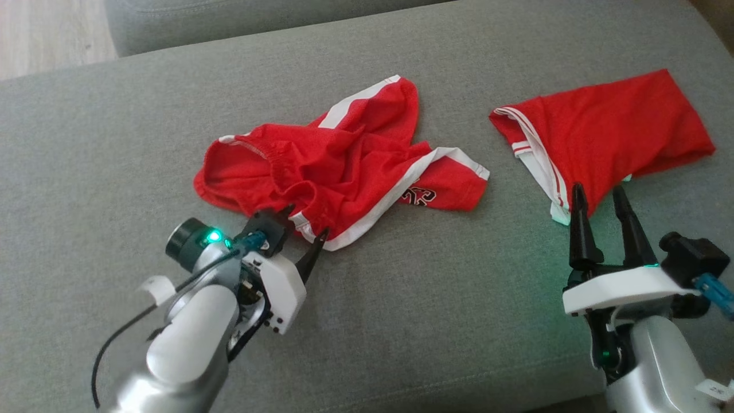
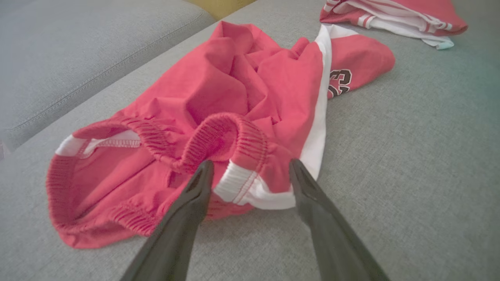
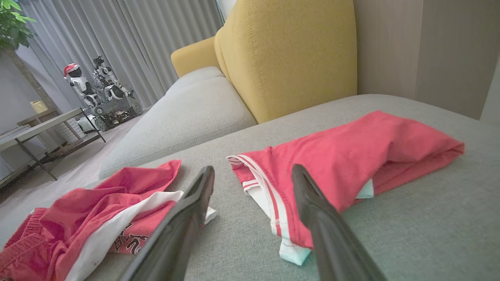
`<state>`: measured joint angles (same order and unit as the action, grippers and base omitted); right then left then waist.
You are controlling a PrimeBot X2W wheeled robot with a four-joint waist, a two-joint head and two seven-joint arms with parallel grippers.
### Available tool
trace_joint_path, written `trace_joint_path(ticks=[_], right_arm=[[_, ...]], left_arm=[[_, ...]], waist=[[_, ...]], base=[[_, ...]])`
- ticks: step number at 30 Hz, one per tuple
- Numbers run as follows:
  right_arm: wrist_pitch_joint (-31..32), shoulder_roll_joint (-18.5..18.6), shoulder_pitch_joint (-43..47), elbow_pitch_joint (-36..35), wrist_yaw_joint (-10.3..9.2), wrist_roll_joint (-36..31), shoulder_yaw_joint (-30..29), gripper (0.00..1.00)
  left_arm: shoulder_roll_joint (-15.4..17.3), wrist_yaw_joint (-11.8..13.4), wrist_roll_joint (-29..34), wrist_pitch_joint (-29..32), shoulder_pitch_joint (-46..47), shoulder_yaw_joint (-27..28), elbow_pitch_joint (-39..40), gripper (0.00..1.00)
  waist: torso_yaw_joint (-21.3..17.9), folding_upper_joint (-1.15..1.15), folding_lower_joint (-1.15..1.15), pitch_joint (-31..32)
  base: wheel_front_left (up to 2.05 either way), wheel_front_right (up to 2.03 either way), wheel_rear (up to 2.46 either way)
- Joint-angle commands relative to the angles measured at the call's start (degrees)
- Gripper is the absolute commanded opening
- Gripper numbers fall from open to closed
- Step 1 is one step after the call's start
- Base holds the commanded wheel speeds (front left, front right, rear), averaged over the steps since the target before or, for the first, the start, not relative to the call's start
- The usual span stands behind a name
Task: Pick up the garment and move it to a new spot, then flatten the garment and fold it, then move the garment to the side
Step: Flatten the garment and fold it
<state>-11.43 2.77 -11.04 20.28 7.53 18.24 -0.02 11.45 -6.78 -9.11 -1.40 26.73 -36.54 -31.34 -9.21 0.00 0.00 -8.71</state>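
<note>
Left hand [image 2: 250,164] released, fingers [image 2: 195,195] spread astride the white-trimmed waistband of the crumpled red shorts [image 1: 344,155] mid sofa cushion [image 1: 114,143]; right hand [image 1: 597,189] also released, tips at the near edge of the folded red garment [image 1: 608,126].

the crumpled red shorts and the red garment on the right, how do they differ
The shorts lie crumpled with waistband open; the right garment lies folded, fairly flat. The shorts carry a broad white stripe, the right garment thin ones. Both are red, on the grey sofa.
</note>
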Motion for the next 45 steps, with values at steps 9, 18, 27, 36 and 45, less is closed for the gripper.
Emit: trace_joint_path(ticks=[9, 18, 27, 36, 45], right_arm=[[-1.07, 0.11, -1.86, -0.58, -0.04, 0.40, 1.07, 1.00], [-0.68, 0.11, -2.84, -0.08, -0.04, -1.58, 1.25, 1.00], [5.16, 0.97, -6.37, 2.04, -0.04, -9.47, 2.84, 1.00], [10.84, 7.66, -9.47, 6.58, -0.04, -10.39, 10.33, 1.00], [13.06, 11.47, -7.83, 4.83, -0.04, -1.72, 16.91, 1.00]], left_arm=[[2.50, -0.25, -0.15, 1.15, 4.50, 0.51, 0.62, 0.16], [1.66, 0.18, -4.89, 0.81, 3.91, 2.68, 2.76, 0.00], [1.17, 2.40, -10.55, -0.04, 1.09, 7.21, 8.25, 0.00], [0.68, 3.86, -10.92, -0.63, 0.64, 7.27, 9.63, 0.00], [0.44, 4.59, -11.32, -1.58, 0.43, 7.11, 9.14, 0.00]], waist=[[-0.15, 0.00, 0.00, -0.47], [1.96, 0.00, 0.00, -0.19], [7.21, 0.00, 0.00, -0.51], [9.87, 0.00, 0.00, -1.49], [9.98, 0.00, 0.00, -1.66]], base=[[0.00, 0.00, 0.00], [0.00, 0.00, 0.00], [0.00, 0.00, 0.00], [0.00, 0.00, 0.00], [0.00, 0.00, 0.00]])
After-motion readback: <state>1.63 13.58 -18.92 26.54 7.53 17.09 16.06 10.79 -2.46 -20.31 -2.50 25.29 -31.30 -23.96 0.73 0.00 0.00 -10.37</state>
